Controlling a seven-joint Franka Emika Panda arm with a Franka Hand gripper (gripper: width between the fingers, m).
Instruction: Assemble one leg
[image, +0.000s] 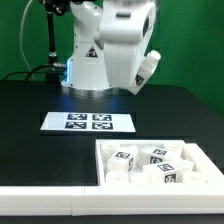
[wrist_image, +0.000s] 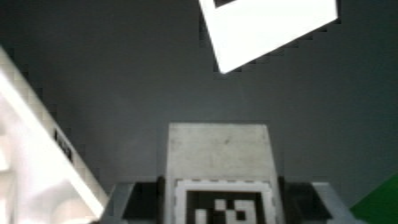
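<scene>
Jaws clamp the leg (wrist_image: 222, 150), a smooth matte-white oblong block with a black-and-white square tag on its face. The gripper (wrist_image: 221, 206) hangs tilted on the raised arm, high over the black table (image: 30, 110), well above the flat marker board (image: 88, 122) and the walled white tray (image: 103, 165).

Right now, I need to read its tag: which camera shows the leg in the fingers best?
The wrist view: the leg is close up and large, its tag facing the camera. The exterior view shows only a small tilted white piece at the end of the arm, tag tiny.
</scene>
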